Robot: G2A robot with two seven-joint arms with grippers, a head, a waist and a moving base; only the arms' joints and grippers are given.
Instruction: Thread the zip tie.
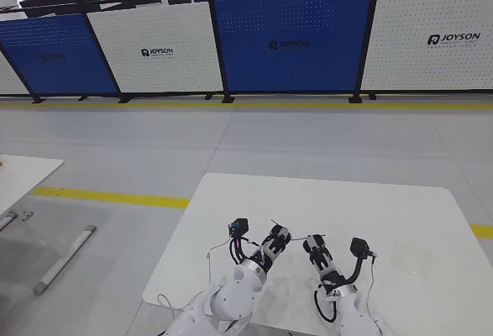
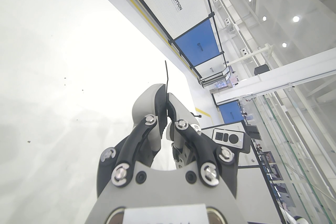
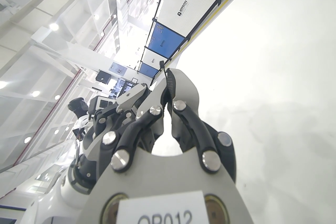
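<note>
Both arms are side by side over the near part of the white table (image 1: 330,202), each gripping one end of the thin black zip tie (image 1: 295,238). My left gripper (image 2: 167,93) is shut on the strap, and the pointed tail (image 2: 166,72) sticks out past its fingertips. Shut as well, my right gripper (image 3: 167,76) pinches the other end, with the small square head (image 3: 161,63) just beyond its tips. In the top view the left gripper (image 1: 277,238) and right gripper (image 1: 314,244) are close together, tips apart by a short gap.
A second white table (image 1: 11,181) stands at the left, across a strip of floor. Blue and white partition panels (image 1: 288,46) line the back behind a yellow floor line (image 1: 112,197). The table surface beyond and to the right of the grippers is bare.
</note>
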